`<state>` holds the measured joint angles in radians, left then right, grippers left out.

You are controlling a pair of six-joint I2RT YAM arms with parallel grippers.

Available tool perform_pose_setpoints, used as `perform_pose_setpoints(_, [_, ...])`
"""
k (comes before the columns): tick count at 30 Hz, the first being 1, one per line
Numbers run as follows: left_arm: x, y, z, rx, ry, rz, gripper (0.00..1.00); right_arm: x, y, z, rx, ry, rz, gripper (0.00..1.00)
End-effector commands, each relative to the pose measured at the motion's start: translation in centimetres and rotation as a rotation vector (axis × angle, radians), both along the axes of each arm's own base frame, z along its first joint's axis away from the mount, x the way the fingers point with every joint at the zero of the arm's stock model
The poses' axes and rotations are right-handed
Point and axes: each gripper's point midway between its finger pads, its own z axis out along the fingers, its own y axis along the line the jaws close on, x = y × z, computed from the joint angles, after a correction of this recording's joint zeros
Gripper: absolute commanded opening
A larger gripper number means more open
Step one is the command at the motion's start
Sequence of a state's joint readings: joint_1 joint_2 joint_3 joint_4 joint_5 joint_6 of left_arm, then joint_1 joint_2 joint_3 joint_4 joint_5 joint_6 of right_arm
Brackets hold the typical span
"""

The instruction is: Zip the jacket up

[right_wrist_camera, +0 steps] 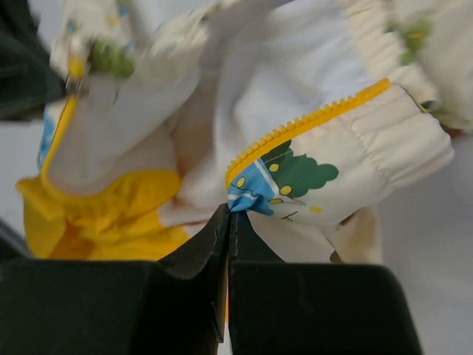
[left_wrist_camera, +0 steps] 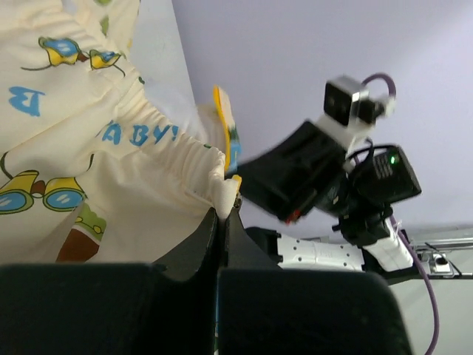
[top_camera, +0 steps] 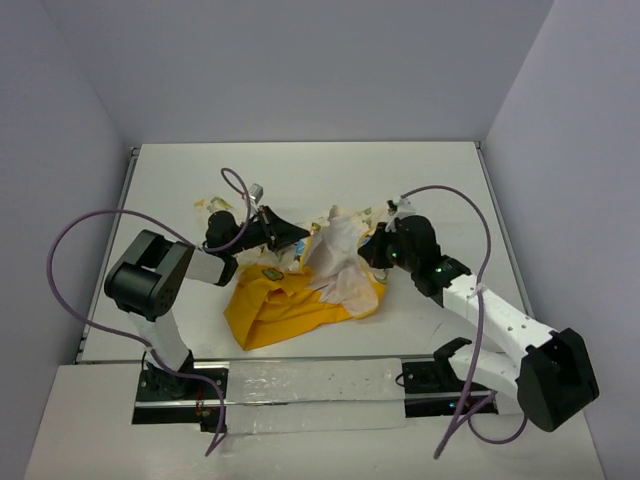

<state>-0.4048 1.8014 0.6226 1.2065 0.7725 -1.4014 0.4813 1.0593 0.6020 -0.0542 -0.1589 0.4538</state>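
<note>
The jacket (top_camera: 300,300) lies crumpled in the middle of the white bench (top_camera: 300,170), between the two arms; its yellow-orange outer fabric spreads toward the near edge, with a green patch (top_camera: 270,272) on it, while the cream printed fabric rises in a peak above the yellow-orange part, pulled up from both sides.

The left gripper (top_camera: 300,235) is clenched on the jacket; the left wrist view shows its black fingers (left_wrist_camera: 207,237) pressed together on a corner of the gathered cream hem (left_wrist_camera: 185,159), next to blue lettering and cartoon prints.

The right gripper (right_wrist_camera: 229,214) is likewise clamped on the jacket; its tips meet on a blue-printed corner at the lower end of a row of yellow zipper teeth (right_wrist_camera: 310,118), which runs up along a gathered cream edge bearing a green tree print.

From above, the two grippers face each other across the raised fabric, close but apart; a purple cable (top_camera: 70,250) loops from the left arm.
</note>
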Motion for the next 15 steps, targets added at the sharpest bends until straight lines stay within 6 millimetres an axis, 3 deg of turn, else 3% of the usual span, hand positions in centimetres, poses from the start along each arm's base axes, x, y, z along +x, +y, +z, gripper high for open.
perform_pose_setpoints(1, [0.9, 1.3, 3.2, -0.003, -0.113, 0.057, 0.00, -4.2, 2.1, -5.7, -0.186, 0.203, 0.114, 0.00])
perform_pose_setpoints(2, [1.0, 1.3, 3.4, 0.006, -0.130, 0.063, 0.00, -5.2, 2.0, -7.8, -0.248, 0.273, 0.113, 0.00])
perform_pose_setpoints(3, [1.3, 1.3, 3.4, 0.019, -0.130, 0.074, 0.00, -5.6, 1.6, -9.6, -0.295, 0.322, 0.096, 0.08])
perform_pose_setpoints(6, [1.7, 1.4, 3.5, 0.034, -0.128, 0.087, 0.00, -6.4, 1.1, -11.6, -0.333, 0.376, 0.080, 0.29])
perform_pose_setpoints(8, [1.8, 1.4, 3.6, 0.043, -0.134, 0.092, 0.00, -6.4, 1.2, -11.2, -0.305, 0.360, 0.076, 0.50])
perform_pose_setpoints(9, [1.9, 1.4, 3.6, 0.047, -0.134, 0.092, 0.00, -6.4, 1.4, -10.8, -0.294, 0.352, 0.081, 0.56])
perform_pose_setpoints(10, [1.8, 1.4, 3.4, 0.052, -0.130, 0.091, 0.00, -6.0, 1.8, -9.2, -0.253, 0.305, 0.084, 0.61])
perform_pose_setpoints(11, [1.9, 1.4, 3.5, 0.051, -0.131, 0.091, 0.00, -6.0, 1.8, -9.2, -0.255, 0.308, 0.081, 0.61])
perform_pose_setpoints(15, [1.9, 1.2, 3.9, 0.044, -0.135, 0.084, 0.00, -4.7, 1.4, -4.6, -0.208, 0.202, 0.023, 0.67])
